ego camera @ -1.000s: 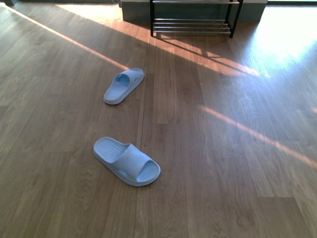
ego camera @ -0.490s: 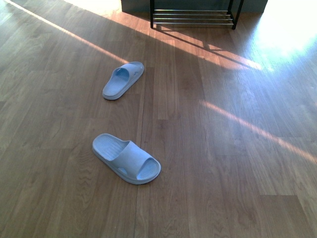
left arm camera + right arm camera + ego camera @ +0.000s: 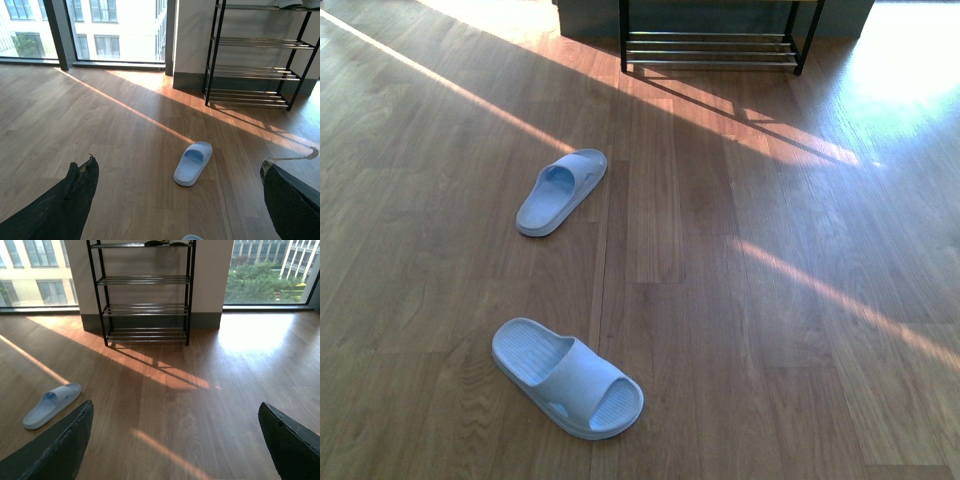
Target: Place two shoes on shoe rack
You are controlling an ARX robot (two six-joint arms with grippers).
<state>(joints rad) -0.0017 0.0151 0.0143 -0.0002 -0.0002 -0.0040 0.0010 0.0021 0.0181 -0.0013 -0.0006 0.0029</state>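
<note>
Two pale blue slide sandals lie on the wooden floor. The near sandal (image 3: 567, 378) lies in the lower left of the front view, and its tip (image 3: 191, 237) just shows in the left wrist view. The far sandal (image 3: 561, 191) (image 3: 193, 163) (image 3: 52, 405) lies further on, towards the shoe rack (image 3: 710, 45) (image 3: 257, 65) (image 3: 145, 295), which stands against the wall with black uprights and silver rod shelves. My left gripper (image 3: 180, 192) hangs open above the floor, short of the far sandal. Open and empty over bare floor, my right gripper (image 3: 175, 437) faces the rack. Neither arm shows in the front view.
Tall windows (image 3: 95, 30) (image 3: 270, 270) flank the rack's wall, and sunlit strips cross the floor (image 3: 800, 260). Something dark lies on the rack's top shelf (image 3: 167, 242). Wooden floor stretches between the sandals and the rack.
The front view has shifted: the near sandal now sits lower in the picture and the far sandal lower too, with the rack's bottom shelves a little further down from the top edge.
</note>
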